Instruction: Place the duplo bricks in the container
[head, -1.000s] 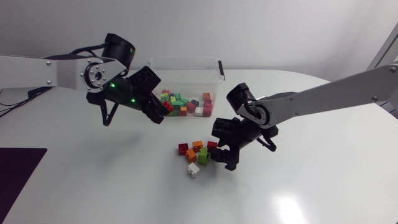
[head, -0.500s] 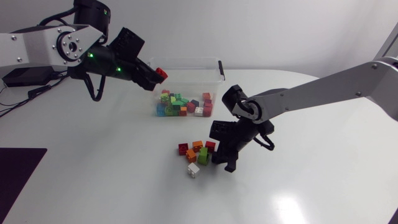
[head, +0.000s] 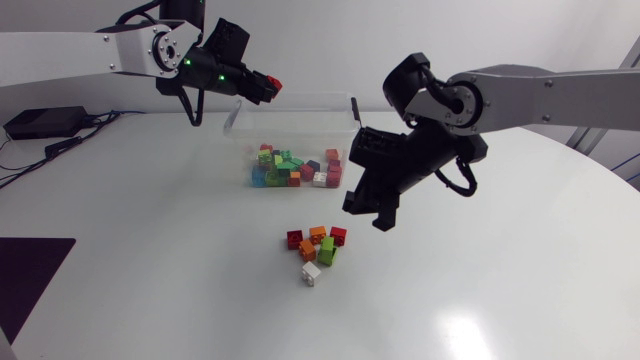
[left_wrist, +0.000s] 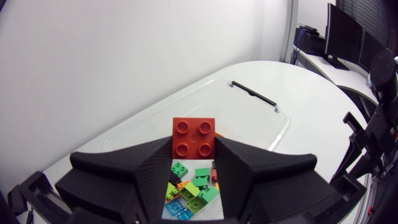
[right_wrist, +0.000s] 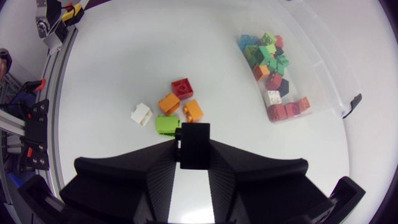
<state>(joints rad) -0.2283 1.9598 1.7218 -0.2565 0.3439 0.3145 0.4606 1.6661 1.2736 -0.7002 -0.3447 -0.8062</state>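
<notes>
Left end effector, pinching a red brick by two opposite side walls, studs facing back toward the wrist. It hangs above the left half of the container. In the left wrist view the stored bricks show directly under the fingers, so my judgement is that release calls for little more than a short drop. The container's long axis runs away from this end effector toward a black clip at the far end.

Right end effector, closed on a dark brick, is raised over the worktop between the loose bricks and the container. The container lies ahead and to one side, so the left arm is the nearer.

Materials: the container is clear, thin-walled, rectangular plastic with rounded corners. The bricks are hard, glossy, blocky and studded, in red, orange, green and white. The worktop is smooth, white and faintly reflective.
</notes>
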